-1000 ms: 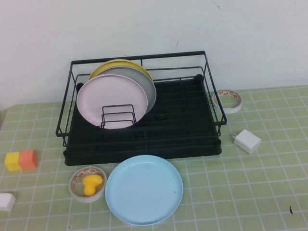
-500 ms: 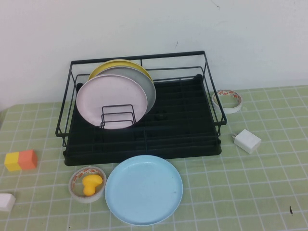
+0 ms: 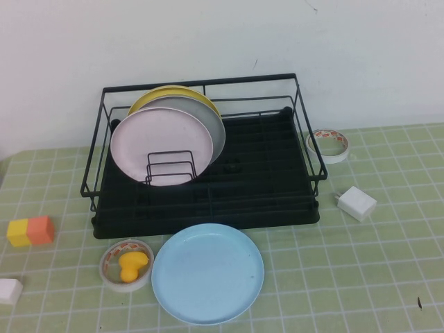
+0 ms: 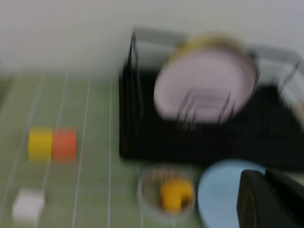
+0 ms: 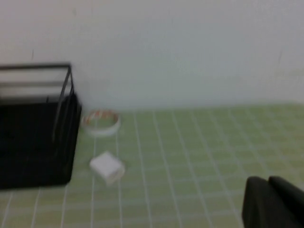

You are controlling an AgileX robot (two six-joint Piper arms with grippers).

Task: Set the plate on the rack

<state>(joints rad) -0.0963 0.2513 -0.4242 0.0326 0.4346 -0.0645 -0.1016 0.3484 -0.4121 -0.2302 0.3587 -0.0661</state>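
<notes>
Tabletop inventory, L to R, high view.

- Far L edge: white block (image 3: 10, 291), cut off by frame; yellow/orange block (image 3: 30, 231) above it, well apart from everything else. Open cloth around both.
- Tape roll (image 3: 126, 265) w/ small yellow object (image 3: 132, 266) inside, just in front of rack's L front corner, just beside plate's L rim.
- Plate (image 3: 207, 272): light blue, flat on table, directly in front of rack, far rim near tray's front edge. Not on rack. Open cloth to its R and near side.
- Rack (image 3: 302, 125): black wire frame on black tray, against back wall. L half holds 3 plates on edge, leaning: pink plate (image 3: 161, 141) in front, grey plate (image 3: 208, 119) behind, yellow plate (image 3: 163, 94) rearmost. Wire dividers (image 3: 169, 168) in front of pink plate. R half of tray bare.
- R of rack: second tape roll (image 3: 328, 145) near back R corner; white charger (image 3: 356, 202) near front R corner, apart from tray.
- Surface: green check cloth (image 3: 361, 277); plain white wall (image 3: 347, 41) behind.
- Left gripper (image 4: 268, 199): dark shape at edge of left wrist view, over near side of plate; not seen from above. Fingers: shut.
- Right gripper (image 5: 273, 202): dark shape at edge of right wrist view, over open cloth, well apart from charger. Fingers: shut.
</notes>
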